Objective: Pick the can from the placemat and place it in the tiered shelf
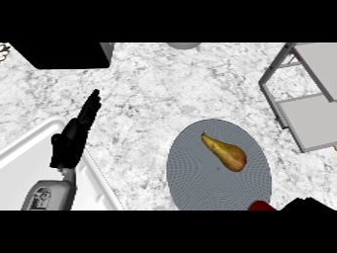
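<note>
The can (261, 206) shows only as a red sliver at the placemat's (192, 183) lower right edge, touching the right hand (307, 204). That hand is mostly cut off, so its finger state cannot be told. The left hand (74, 133) rests with fingers straight over the table (171, 84). Judged step: grasp. Next: lift past the pear (225, 152) towards the tiered shelf (313, 106).

The counter (171, 89) looks like speckled grey-white stone. The round placemat (200, 188) has a fine woven texture. The shelf (310, 99) at right looks like matt grey metal. The pear (226, 152) has smooth skin.
</note>
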Controlling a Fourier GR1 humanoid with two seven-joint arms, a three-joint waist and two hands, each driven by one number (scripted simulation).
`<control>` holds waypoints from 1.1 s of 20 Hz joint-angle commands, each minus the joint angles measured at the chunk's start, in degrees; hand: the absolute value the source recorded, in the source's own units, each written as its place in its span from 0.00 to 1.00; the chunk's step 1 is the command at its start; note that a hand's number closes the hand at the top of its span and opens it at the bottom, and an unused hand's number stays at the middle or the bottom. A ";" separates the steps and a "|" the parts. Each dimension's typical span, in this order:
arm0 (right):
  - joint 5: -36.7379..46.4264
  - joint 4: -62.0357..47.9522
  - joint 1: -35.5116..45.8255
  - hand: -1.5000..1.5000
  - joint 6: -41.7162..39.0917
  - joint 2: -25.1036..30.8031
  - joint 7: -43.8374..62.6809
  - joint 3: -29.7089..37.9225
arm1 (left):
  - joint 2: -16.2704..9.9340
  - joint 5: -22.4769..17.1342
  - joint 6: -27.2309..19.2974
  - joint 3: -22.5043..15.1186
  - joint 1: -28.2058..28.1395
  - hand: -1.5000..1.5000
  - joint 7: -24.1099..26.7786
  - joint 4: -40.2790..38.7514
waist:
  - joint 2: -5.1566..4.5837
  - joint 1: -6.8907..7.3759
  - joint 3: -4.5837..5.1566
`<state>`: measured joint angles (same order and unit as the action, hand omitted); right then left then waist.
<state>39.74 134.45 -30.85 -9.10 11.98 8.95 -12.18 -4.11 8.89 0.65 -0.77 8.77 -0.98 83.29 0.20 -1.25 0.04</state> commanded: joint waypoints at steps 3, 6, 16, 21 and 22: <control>-6.94 15.47 0.03 1.00 -1.68 0.90 5.28 10.67 | -0.41 -0.46 0.30 1.36 1.42 0.50 2.46 -4.07 | -0.12 -1.00 0.08; -5.56 16.43 3.49 1.00 -0.01 -0.56 8.05 12.43 | -0.63 -0.53 0.85 0.19 -1.16 0.50 -0.43 1.34 | 0.23 0.07 0.05; -12.40 11.10 28.96 1.00 -5.27 6.89 23.68 29.44 | 0.88 0.90 -0.48 -1.12 -1.81 0.50 0.10 0.53 | 0.06 0.84 0.12; -17.08 6.27 41.37 1.00 -9.50 11.43 30.68 37.13 | 0.20 0.90 -0.23 -0.48 0.90 0.50 -0.50 0.15 | 0.14 0.47 0.06; -16.63 7.14 43.76 1.00 -10.26 11.36 33.64 35.90 | 0.47 0.37 -0.26 -0.13 0.35 0.50 -0.43 -0.12 | 0.13 0.68 0.08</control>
<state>32.48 134.30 6.54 -15.29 21.22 34.07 18.93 -3.49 9.52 0.26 -1.32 8.77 -1.30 83.45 0.32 -0.70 0.13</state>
